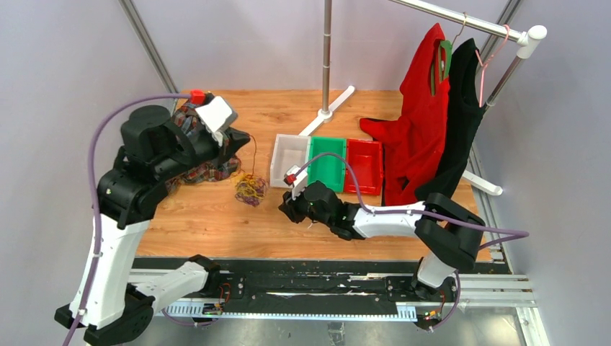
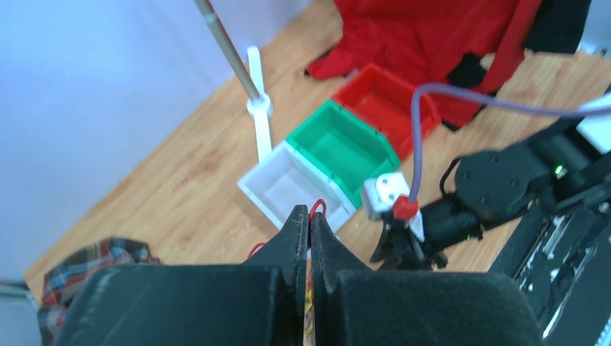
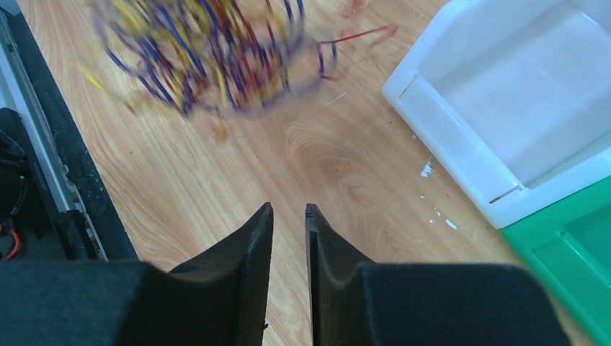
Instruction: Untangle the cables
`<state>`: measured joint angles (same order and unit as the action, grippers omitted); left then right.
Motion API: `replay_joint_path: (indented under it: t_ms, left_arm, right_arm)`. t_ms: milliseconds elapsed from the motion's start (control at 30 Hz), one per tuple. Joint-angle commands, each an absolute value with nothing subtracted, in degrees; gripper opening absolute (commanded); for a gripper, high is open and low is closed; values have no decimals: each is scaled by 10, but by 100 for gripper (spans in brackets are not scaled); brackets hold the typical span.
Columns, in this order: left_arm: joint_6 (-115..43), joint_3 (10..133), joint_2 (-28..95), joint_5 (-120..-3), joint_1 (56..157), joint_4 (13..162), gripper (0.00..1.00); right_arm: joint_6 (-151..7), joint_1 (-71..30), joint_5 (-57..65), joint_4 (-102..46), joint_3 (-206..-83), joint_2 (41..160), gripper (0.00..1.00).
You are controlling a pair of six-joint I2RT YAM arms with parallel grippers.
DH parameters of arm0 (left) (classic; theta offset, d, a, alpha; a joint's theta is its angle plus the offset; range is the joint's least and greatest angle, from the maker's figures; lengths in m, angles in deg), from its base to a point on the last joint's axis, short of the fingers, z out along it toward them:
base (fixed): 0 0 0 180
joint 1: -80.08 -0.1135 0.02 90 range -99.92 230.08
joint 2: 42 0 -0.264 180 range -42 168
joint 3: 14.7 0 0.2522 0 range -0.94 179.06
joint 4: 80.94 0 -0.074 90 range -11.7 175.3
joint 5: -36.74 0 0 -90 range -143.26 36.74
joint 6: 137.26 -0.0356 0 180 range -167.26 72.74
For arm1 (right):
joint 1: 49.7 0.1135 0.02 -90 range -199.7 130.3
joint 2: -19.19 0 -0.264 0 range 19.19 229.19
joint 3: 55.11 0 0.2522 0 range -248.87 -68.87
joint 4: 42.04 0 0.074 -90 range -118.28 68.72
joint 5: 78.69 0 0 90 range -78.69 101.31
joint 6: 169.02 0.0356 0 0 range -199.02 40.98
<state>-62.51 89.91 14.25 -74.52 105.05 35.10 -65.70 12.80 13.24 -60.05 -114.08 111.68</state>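
Observation:
A fist-sized bunch of thin yellow, purple and dark red cables [image 1: 250, 189] hangs above the wooden table, left of the bins. My left gripper [image 1: 247, 138] is raised above it and is shut on a dark red cable strand [image 1: 253, 155] that runs down to the bunch. In the left wrist view the jaws [image 2: 309, 216] pinch a red loop [image 2: 317, 207]. My right gripper [image 1: 285, 209] is low over the table to the right of the bunch. Its jaws [image 3: 289, 210] are a little apart and empty. The bunch [image 3: 202, 50] shows blurred ahead of them.
A white bin [image 1: 288, 158], a green bin [image 1: 328, 164] and a red bin [image 1: 364, 166] stand in a row. A plaid cloth [image 1: 205, 173] lies under the left arm. A rack pole base [image 1: 326, 112] and hanging red [image 1: 421, 130] and black [image 1: 457, 122] garments are at the back right.

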Motion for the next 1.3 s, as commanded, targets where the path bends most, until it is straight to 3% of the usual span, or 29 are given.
replay_joint_path:
  t_ms: [0,67,200,267,467,700,900,967,1067,1167,1267]
  left_arm:
    - [-589,983,164,-762,1052,346,0]
    - [-589,1008,166,-764,1052,344,0]
    - [-602,997,155,-761,1052,343,0]
    - [-615,982,147,-759,1052,344,0]
    - [-622,951,143,-770,1053,344,1]
    - [-607,952,141,-797,1067,344,0]
    - [-603,975,146,-838,1069,326,0]
    - [-608,989,149,-855,1069,312,0]
    - [-615,998,149,-872,1069,298,0]
    - [-624,996,145,-870,1069,293,0]
    - [-633,991,143,-860,1069,293,0]
  right_arm:
    - [-654,132,129,-621,-1141,1132,23]
    - [-647,132,133,-625,-1131,1114,30]
    - [-642,145,158,-628,-1093,1017,65]
    - [-660,162,177,-609,-1084,960,72]
    - [-701,189,175,-557,-1110,881,73]
    - [-737,189,207,-556,-1181,927,73]
    - [-727,167,252,-567,-1231,1004,51]
    - [-723,159,248,-580,-1244,1023,48]
    - [-732,158,248,-583,-1269,1044,50]
    - [-730,158,230,-595,-1269,1044,64]
    - [-720,158,216,-621,-1239,1029,67]
